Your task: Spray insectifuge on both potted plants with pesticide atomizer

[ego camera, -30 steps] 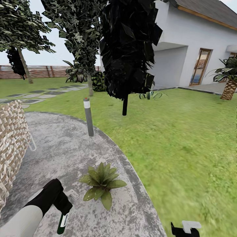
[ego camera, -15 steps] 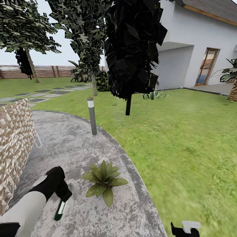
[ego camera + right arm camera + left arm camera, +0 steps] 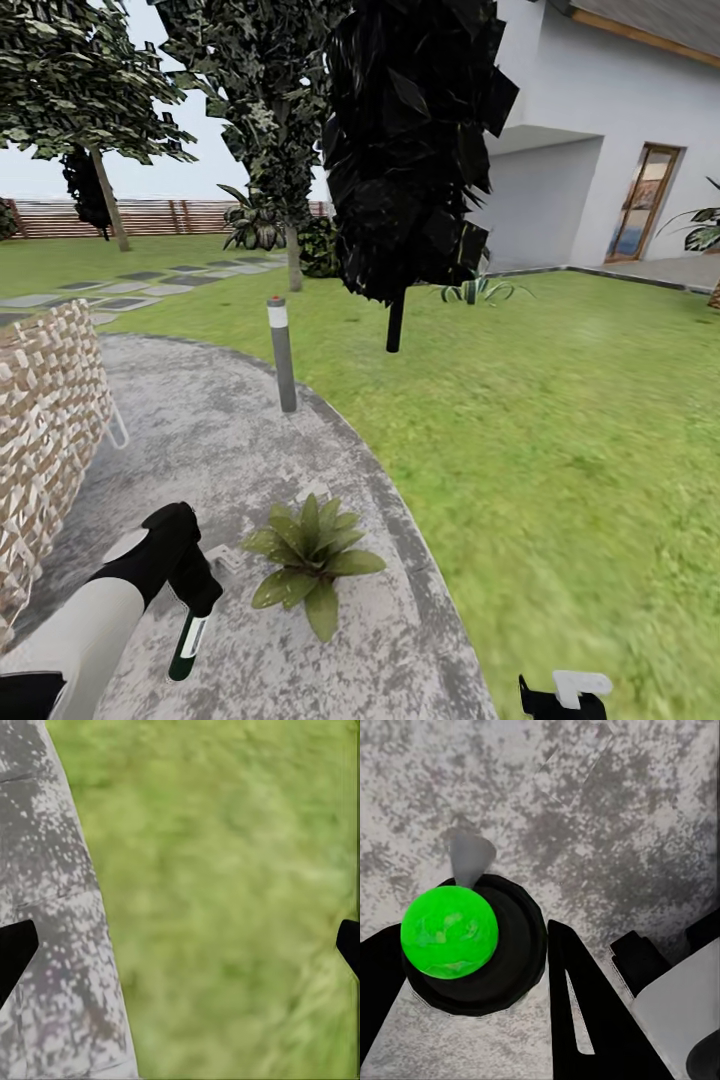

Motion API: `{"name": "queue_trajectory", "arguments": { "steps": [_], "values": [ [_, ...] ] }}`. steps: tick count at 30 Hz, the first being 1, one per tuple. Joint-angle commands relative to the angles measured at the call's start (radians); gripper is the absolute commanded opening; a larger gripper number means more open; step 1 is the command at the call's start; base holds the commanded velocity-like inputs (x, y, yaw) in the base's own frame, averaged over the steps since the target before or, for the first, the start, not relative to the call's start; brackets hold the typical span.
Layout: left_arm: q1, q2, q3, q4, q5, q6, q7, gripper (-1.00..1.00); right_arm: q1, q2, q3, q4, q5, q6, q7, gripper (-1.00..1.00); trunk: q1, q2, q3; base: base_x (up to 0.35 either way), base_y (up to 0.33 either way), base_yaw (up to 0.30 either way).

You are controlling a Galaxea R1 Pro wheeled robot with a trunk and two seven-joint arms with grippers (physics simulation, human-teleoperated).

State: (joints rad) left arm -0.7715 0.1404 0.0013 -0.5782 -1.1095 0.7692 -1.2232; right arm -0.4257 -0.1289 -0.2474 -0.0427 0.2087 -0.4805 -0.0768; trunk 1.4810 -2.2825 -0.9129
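My left gripper was clamped on the pesticide atomizer, which hung bottom-down over the paved circle, just beside the potted plant. My right gripper hung with fingers apart near the lawn. To spray well, I judged the trigger head needed turning toward the leaves first. Against half a second earlier, the bottle hung nearer upright, and the view had swung slightly.

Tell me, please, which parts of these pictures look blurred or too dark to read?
Head view: the lawn is smeared near the camera, and the middle tree renders almost black. Right wrist view: the grass is a soft blur. Left wrist view: the atomizer and paving are sharp.
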Motion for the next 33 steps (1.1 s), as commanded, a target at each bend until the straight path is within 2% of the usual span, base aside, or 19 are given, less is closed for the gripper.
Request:
{"name": "queue_trajectory", "arguments": {
  "steps": [1, 10, 15, 19, 23, 25, 27, 28, 29, 33],
  "values": [
    [0.0, -0.001, 0.0, -0.002, -0.006, 0.009, -0.009, -1.0, -0.001, 0.0, -0.006, 0.001, 0.011, -0.003, -0.005, 1.0, 0.0, 0.0, -0.001, 0.117, -0.23, 0.0],
    [-0.002, -0.005, 0.0, -0.002, -0.007, 0.008, -0.009, -1.0, -0.001, 0.001, -0.006, 0.001, 0.011, -0.003, -0.005, 1.0, 0.0, 0.0, -0.001, -0.117, -0.217, 0.034],
    [-0.004, -0.005, -0.001, -0.002, -0.006, 0.008, -0.009, -1.0, -0.001, 0.001, -0.006, 0.001, 0.011, -0.003, -0.005, 1.0, 0.0, 0.0, -0.001, 0.12, -0.2, 0.248],
    [-0.012, -0.007, -0.004, -0.002, -0.008, 0.009, -0.012, -1.0, -0.001, 0.0, -0.006, 0.001, 0.01, -0.003, -0.006, 1.0, 0.0, 0.0, -0.001, 0.062, -0.057, 0.062],
    [-0.014, -0.042, -0.007, 0.0, -0.009, 0.003, -0.013, -1.0, -0.001, -0.001, -0.006, 0.001, 0.011, -0.003, -0.006, 1.0, 0.0, 0.0, -0.001, 0.005, -0.005, 0.005],
    [-0.014, -0.053, -0.023, 0.004, -0.009, 0.001, -0.014, -1.0, -0.001, 0.0, -0.006, 0.001, 0.011, -0.003, -0.006, 1.0, 0.0, 0.0, -0.001, 0.0, 0.0, 0.0],
    [-0.013, -0.057, -0.064, 0.011, -0.006, -0.001, -0.016, -1.0, -0.001, 0.0, -0.006, 0.001, 0.011, -0.003, -0.006, 1.0, 0.0, 0.0, -0.001, 0.0, 0.0, 0.007],
    [-0.013, -0.057, -0.081, 0.011, -0.006, -0.001, -0.028, -1.0, -0.001, 0.0, -0.006, 0.001, 0.011, -0.003, -0.006, 1.0, 0.0, 0.0, -0.001, 0.0, 0.0, 0.096],
    [-0.014, -0.059, -0.092, 0.004, -0.012, -0.003, -0.099, -1.0, -0.001, 0.0, -0.006, 0.0, 0.01, -0.003, -0.007, 1.0, 0.0, 0.0, -0.001, 0.0, 0.0, 0.251],
    [-0.011, -0.052, -0.112, 0.002, -0.014, -0.002, -0.119, -1.0, -0.001, 0.0, -0.006, 0.001, 0.01, -0.003, -0.008, 1.0, 0.0, 0.0, -0.001, 0.0, 0.0, 0.271]
  ]
}}
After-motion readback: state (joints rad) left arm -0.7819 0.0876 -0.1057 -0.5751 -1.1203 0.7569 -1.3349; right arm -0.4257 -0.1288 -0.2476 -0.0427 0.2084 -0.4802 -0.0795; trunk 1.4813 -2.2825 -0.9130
